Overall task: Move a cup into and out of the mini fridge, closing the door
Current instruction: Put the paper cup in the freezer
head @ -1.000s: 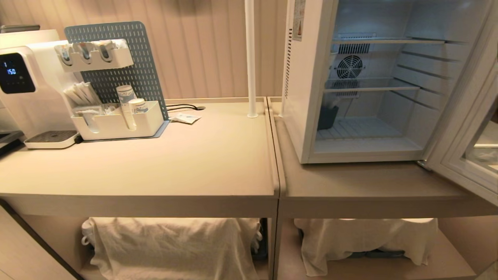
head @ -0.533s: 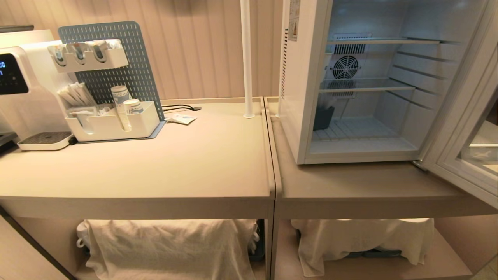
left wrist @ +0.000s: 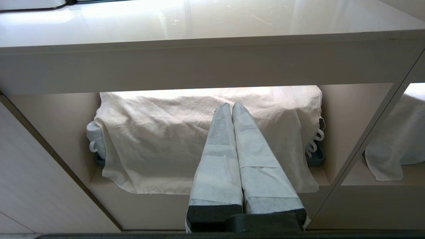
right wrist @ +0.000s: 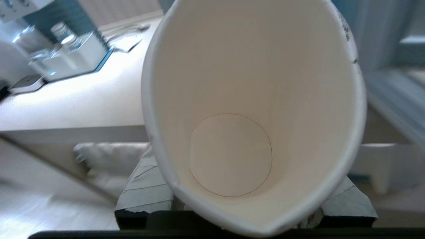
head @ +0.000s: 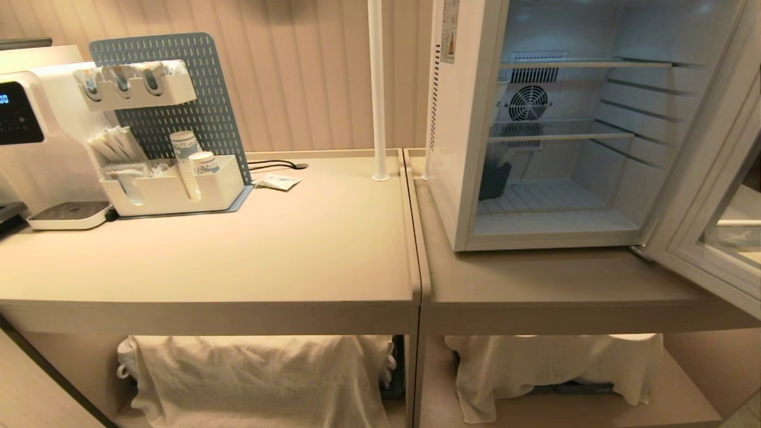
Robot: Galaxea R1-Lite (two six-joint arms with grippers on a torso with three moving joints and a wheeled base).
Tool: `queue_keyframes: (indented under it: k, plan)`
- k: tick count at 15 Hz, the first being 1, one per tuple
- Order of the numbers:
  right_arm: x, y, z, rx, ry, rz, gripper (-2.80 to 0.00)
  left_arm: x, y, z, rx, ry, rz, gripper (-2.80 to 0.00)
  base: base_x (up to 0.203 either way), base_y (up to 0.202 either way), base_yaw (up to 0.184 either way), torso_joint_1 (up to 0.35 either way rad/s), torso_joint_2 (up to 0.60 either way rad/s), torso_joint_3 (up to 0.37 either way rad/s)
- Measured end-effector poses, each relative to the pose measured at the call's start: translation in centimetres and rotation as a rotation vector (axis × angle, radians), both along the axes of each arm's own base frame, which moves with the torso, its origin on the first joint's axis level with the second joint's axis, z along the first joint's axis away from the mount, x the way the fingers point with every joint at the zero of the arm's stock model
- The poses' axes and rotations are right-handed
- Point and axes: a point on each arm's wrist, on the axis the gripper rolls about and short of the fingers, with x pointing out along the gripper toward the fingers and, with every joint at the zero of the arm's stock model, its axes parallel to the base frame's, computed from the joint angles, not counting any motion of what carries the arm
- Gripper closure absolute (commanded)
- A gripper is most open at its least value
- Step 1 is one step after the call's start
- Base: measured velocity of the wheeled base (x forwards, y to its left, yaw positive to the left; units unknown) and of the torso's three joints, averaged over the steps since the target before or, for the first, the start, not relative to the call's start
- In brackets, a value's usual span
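The white paper cup fills the right wrist view, seen from its mouth, its rim squeezed to an oval. My right gripper is shut on it, with a taped finger showing on either side. The mini fridge stands on the right-hand table with its shelves and fan grille exposed. Its door is swung wide open to the right. My left gripper is shut on nothing, parked below table height and facing a cloth on the lower shelf. Neither arm shows in the head view.
A coffee machine and a white organiser with stacked paper cups stand at the back left. A white pole rises beside the fridge. A dark container sits inside the fridge. Cloth-covered items fill the lower shelves.
The whole head view has shifted slightly to the left, so the camera moved. The things on the tables and the open fridge door stand as before.
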Motion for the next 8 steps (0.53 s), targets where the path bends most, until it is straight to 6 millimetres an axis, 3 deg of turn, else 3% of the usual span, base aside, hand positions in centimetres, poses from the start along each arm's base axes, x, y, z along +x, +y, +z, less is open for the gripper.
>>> queue_keyframes:
  k: [2, 4, 8]
  plan:
    - [5.5, 0.3, 2.1, 0.044, 0.170, 0.057, 0.00, 0.0, 0.0, 0.0, 0.000, 0.000, 0.000, 0.00, 0.000, 0.000, 0.000, 0.000, 0.00, 0.000]
    - [11.1, 0.8, 2.1, 0.047, 0.341, 0.065, 0.00, 0.0, 0.0, 0.0, 0.000, 0.000, 0.000, 0.00, 0.000, 0.000, 0.000, 0.000, 0.00, 0.000]
    - [21.5, 1.2, -2.1, -0.075, 0.538, 0.107, 0.00, 0.0, 0.0, 0.0, 0.000, 0.000, 0.001, 0.00, 0.000, 0.000, 0.000, 0.000, 0.00, 0.000]
